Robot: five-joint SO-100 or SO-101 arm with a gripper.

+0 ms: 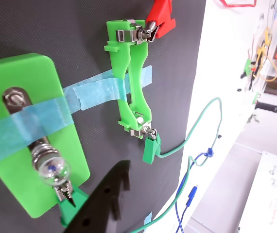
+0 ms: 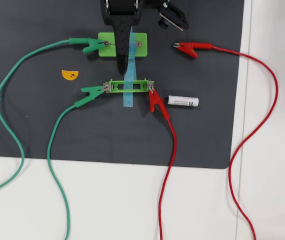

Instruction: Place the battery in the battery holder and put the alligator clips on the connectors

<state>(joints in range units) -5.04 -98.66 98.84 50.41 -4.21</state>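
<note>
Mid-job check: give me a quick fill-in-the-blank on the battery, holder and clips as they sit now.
1. The battery holder is ____ of any battery.
2. The battery lies on the mat to the holder's ____ in the overhead view.
3. The loose alligator clip, clamped to nothing, is ____ in colour.
4. Blue ____ crosses the holder.

Missing: empty; right; red; tape

Holder [image 2: 127, 86]: bright green, silver tabs. Battery [image 2: 183, 101]: white, black print. Clips: red [image 2: 155, 100], green [image 2: 92, 91]. Mat [image 2: 42, 125]: dark grey. Tape [image 1: 99, 90]: light blue. Gripper [image 2: 122, 62]: black.
</note>
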